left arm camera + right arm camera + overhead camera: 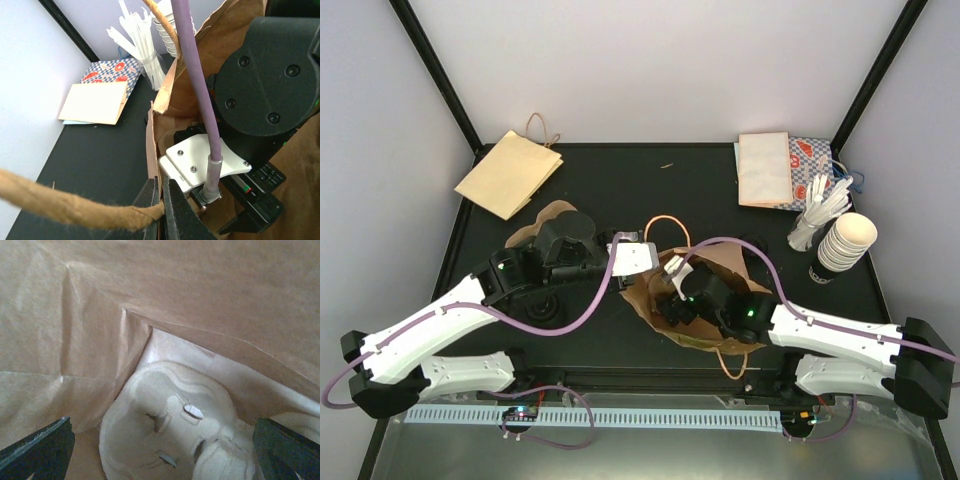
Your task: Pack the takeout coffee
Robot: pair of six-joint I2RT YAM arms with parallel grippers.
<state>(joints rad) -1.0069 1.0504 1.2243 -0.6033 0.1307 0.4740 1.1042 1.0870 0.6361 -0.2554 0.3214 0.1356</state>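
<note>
- Left gripper (161, 192) was pressed together on the paper bag's (195, 85) rim beside its twine handle (65, 205); a slip would let the mouth fall shut.
- Right gripper (162, 450), jaws spread, hung inside over the moulded carrier (150, 410) (nothing held); withdrawing could snag paper.
- The takeout coffee showed in no view, possibly hidden.

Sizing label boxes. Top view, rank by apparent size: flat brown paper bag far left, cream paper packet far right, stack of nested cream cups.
1. flat brown paper bag
2. cream paper packet
3. stack of nested cream cups, close to the packet; it stands taller, nearer the camera, so unsure.
</note>
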